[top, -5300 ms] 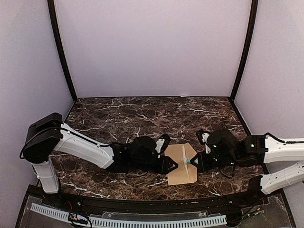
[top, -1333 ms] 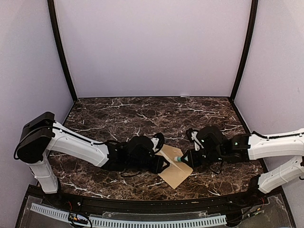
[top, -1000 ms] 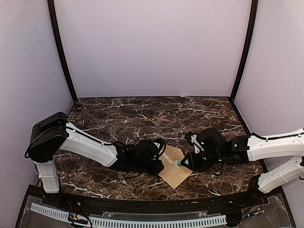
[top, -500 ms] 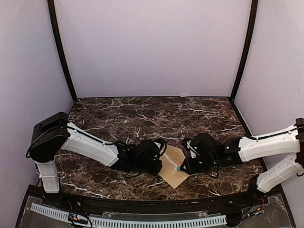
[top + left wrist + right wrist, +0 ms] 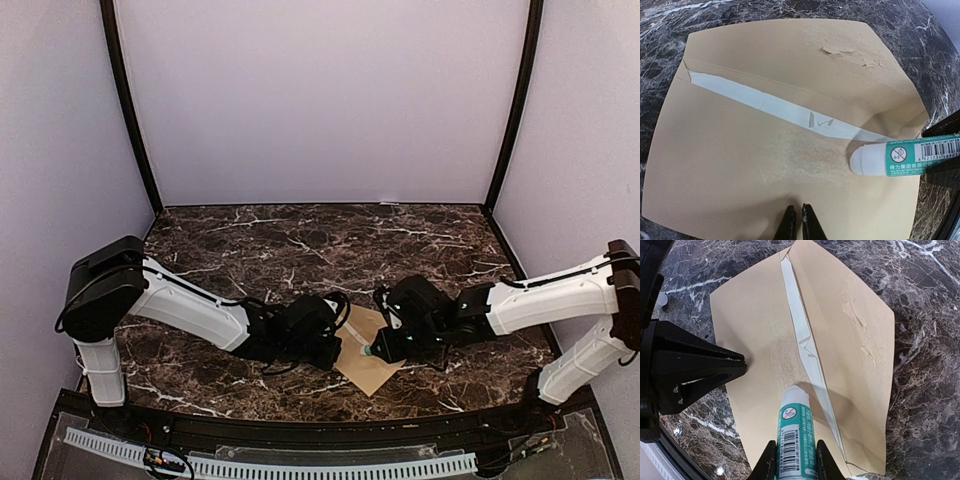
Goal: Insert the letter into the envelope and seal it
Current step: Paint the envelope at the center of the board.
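The tan envelope [image 5: 366, 376] lies on the dark marble near the front edge, flap [image 5: 805, 50] open. A thin strip of the white letter [image 5: 775, 107] shows at its mouth; the rest is hidden inside. My right gripper [image 5: 795, 462] is shut on a teal-labelled glue stick [image 5: 796, 437]. The stick's white tip [image 5: 865, 161] touches the envelope body [image 5: 760, 325] just below the mouth. My left gripper [image 5: 796, 215] is almost shut, with its fingertips resting on the envelope's near edge and nothing between them.
The flap has torn, scuffed patches [image 5: 850, 52]. A small white object [image 5: 660, 300] lies on the marble behind the left gripper's black fingers [image 5: 715, 367]. Both arms meet low over the envelope, close together. Purple walls enclose the table.
My left gripper has almost closed its empty jaws at the envelope's edge. My right arm has slid the glue stick leftward across the envelope. The envelope sits more turned than five seconds ago.
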Controlling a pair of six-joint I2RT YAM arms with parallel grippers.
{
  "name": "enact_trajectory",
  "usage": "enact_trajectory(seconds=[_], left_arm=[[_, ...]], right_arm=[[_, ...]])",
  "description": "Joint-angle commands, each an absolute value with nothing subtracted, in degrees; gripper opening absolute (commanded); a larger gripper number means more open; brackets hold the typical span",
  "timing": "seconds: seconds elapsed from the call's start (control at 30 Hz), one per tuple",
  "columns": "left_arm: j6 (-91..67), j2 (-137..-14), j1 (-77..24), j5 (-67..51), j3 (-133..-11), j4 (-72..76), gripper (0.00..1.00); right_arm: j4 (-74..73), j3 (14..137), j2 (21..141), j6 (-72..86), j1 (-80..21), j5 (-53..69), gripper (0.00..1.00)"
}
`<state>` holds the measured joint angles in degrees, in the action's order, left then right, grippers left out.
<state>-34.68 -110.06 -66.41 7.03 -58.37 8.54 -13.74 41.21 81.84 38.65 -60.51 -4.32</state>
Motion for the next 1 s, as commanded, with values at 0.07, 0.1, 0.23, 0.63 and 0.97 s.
enact_trajectory(seconds=[0.07, 0.1, 0.23, 0.63, 0.97], left_arm=[[-34.18, -111.34, -66.62, 5.42, -56.61, 7.43, 0.05], [-34.14, -111.35, -66.62, 5.44, -56.6, 7.5, 0.05], [-34.03, -111.55, -66.62, 5.29, -56.47, 7.8, 0.03], [-33.56, -111.91, -66.62, 5.36, -56.16, 8.26, 0.01], [-34.12, -110.8, -66.62, 6.22, -55.13, 8.28, 0.01]], right_arm=[[-13.09, 43.75, 84.5, 37.9, -60.96, -6.02, 0.0], [-13.01, 44.11, 84.89, 37.83, -60.92, -6.06, 0.0], [-12.9, 45.33, 86.38, 37.46, -60.91, -6.1, 0.0], [-10.35, 48.31, 91.68, 37.4, -60.84, -6.47, 0.0], [-8.98, 50.19, 92.98, 37.03, -60.88, -6.23, 0.0]])
